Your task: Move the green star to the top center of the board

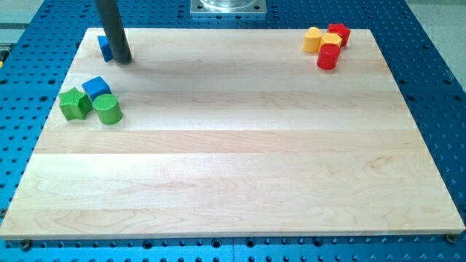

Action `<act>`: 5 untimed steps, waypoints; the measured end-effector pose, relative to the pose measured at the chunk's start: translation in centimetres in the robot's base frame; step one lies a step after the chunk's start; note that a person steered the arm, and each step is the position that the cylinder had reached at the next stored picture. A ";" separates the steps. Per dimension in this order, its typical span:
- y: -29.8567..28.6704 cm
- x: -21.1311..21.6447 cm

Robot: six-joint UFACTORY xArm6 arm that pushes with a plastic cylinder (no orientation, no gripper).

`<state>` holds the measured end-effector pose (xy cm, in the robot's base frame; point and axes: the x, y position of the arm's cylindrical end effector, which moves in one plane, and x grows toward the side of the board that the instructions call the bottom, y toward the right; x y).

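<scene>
The green star [74,103] lies near the board's left edge, touching a blue cube [95,87] and a green cylinder [107,109] on its right. My tip [122,60] rests on the board at the view's top left, just right of a blue block [105,48] that the rod partly hides. The tip is above and to the right of the green star, apart from it.
At the view's top right sits a cluster: a yellow block [313,39], a second yellow block [331,38], a red star [338,32] and a red cylinder [328,57]. The wooden board [233,167] lies on a blue perforated table.
</scene>
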<state>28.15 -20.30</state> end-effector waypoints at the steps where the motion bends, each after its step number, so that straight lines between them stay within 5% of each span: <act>1: 4.3 1.1; 4: 30.9 -8.9; 5: 23.8 -3.2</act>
<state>25.00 3.52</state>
